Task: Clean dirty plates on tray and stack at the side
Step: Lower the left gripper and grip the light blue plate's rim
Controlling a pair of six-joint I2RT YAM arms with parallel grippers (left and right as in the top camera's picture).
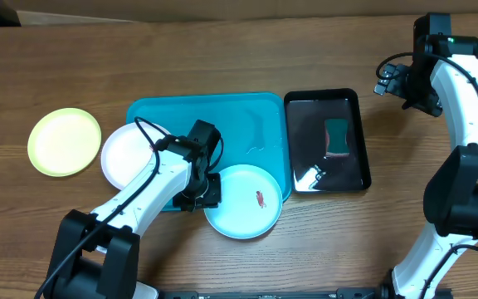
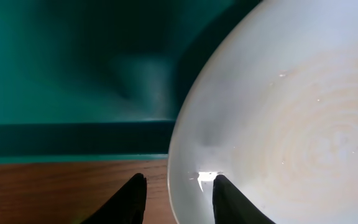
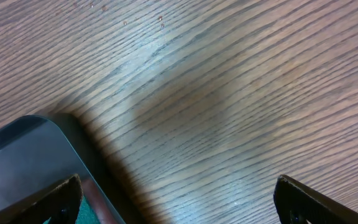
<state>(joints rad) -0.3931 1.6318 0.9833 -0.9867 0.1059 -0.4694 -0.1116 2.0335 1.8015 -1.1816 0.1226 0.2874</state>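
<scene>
The light blue plate (image 1: 243, 201) with a red-brown smear lies half over the front right corner of the turquoise tray (image 1: 222, 108) and half over the table. My left gripper (image 1: 208, 189) is closing on its left rim. In the left wrist view one finger is over the plate (image 2: 278, 124) and the other over the wood, with the gripper (image 2: 178, 193) astride the rim and the tray (image 2: 73, 62) behind. The white plate (image 1: 127, 155) overlaps the tray's left edge. The yellow-green plate (image 1: 65, 142) lies on the table at the left. My right gripper (image 1: 388, 81) is open and empty (image 3: 176, 199) above bare wood.
A glossy black tray (image 1: 322, 94) stands right of the turquoise tray and holds a green sponge (image 1: 337, 137). Its corner shows in the right wrist view (image 3: 23, 155). The left arm reaches across the tray's front edge.
</scene>
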